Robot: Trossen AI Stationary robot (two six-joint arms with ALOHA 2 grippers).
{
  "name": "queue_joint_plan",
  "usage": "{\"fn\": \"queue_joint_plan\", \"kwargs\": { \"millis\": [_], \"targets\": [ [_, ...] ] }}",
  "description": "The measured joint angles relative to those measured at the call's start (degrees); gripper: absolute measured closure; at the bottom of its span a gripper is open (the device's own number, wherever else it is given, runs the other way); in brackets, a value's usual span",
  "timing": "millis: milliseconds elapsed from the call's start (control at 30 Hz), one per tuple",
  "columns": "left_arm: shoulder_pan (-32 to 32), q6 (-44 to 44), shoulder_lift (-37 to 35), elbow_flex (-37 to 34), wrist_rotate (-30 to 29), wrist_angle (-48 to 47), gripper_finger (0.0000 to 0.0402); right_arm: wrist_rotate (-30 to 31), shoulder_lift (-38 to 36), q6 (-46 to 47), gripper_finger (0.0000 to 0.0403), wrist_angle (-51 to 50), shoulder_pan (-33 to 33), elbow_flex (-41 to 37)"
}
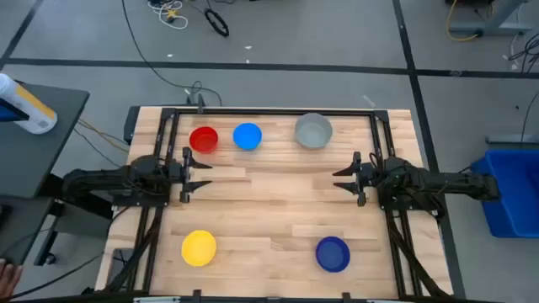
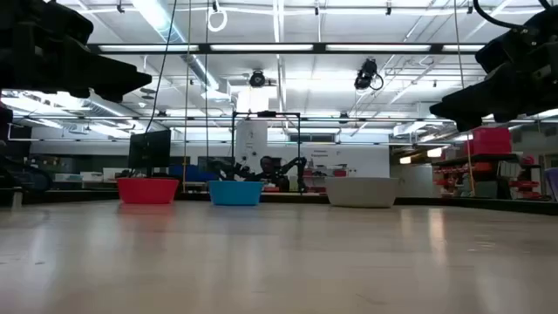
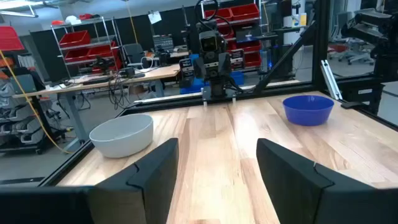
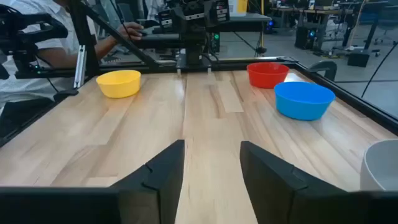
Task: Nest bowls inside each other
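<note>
- While parked at mid-table, facing each other: left gripper [image 1: 195, 174] and right gripper [image 1: 347, 178], fingers spread, nothing held.
- Along the far edge: red bowl [image 1: 204, 140], light blue bowl [image 1: 247, 136], grey bowl [image 1: 313, 131].
- Near the front edge, well apart: yellow bowl [image 1: 199, 247], dark blue bowl [image 1: 333, 253].

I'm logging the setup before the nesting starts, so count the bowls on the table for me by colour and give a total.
Small round red plastic bowl: 1
Small round light blue plastic bowl: 1
Small round grey plastic bowl: 1
Small round yellow plastic bowl: 1
Small round dark blue plastic bowl: 1
Total: 5 bowls, none nested yet.
</note>
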Motion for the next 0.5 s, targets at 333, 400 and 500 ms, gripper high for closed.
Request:
{"fn": "queue_joint_plan", "kwargs": {
  "millis": [333, 400, 500],
  "targets": [
    [0.0, 0.0, 0.0, 0.0, 0.0, 0.0, 0.0177, 0.0, 0.0, 0.0, 0.0237, 0.0, 0.0, 0.0],
    [0.0, 0.0, 0.0, 0.0, 0.0, 0.0, 0.0177, 0.0, 0.0, 0.0, 0.0236, 0.0, 0.0, 0.0],
    [0.0, 0.0, 0.0, 0.0, 0.0, 0.0, 0.0177, 0.0, 0.0, 0.0, 0.0236, 0.0, 0.0, 0.0]
  ]
}}
